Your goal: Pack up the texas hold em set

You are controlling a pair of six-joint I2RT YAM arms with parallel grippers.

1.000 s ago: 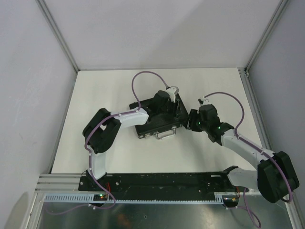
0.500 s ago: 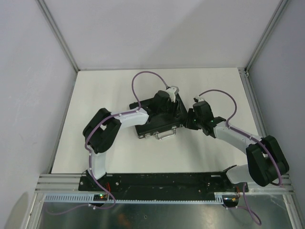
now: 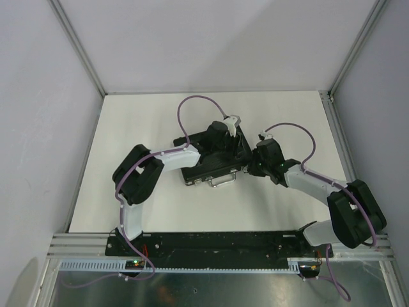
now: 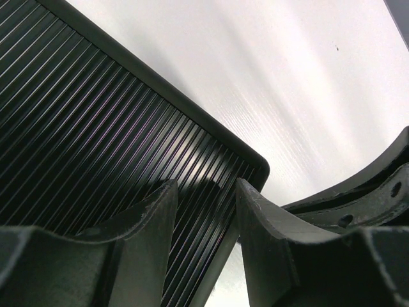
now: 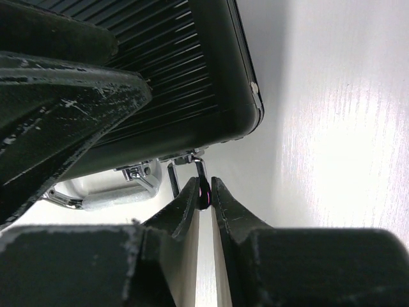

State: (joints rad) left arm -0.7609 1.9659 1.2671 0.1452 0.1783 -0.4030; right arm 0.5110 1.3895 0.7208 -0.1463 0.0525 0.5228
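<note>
The texas hold em set is a black ribbed briefcase (image 3: 208,167), lid down, so its contents are hidden. It lies mid-table with its silver handle (image 3: 222,181) toward the arms. My left gripper (image 3: 232,130) hangs over the lid's front right corner. In the left wrist view that left gripper (image 4: 206,189) is open, both fingertips close to the ribbed lid (image 4: 89,134), nothing between them. My right gripper (image 5: 203,187) sits at the case's front right corner, its tips pinched on the small metal latch loop (image 5: 199,171) beside the handle (image 5: 108,190).
White table (image 3: 147,121) with grey walls and metal rails on three sides. The left arm (image 5: 57,83) crosses over the case. The right arm (image 3: 313,185) reaches in from the right. The arms' base rail (image 3: 211,243) runs along the near edge.
The right arm moved down at the case's front right corner, and its jaws narrowed onto the latch. The left gripper and the case stayed put.
</note>
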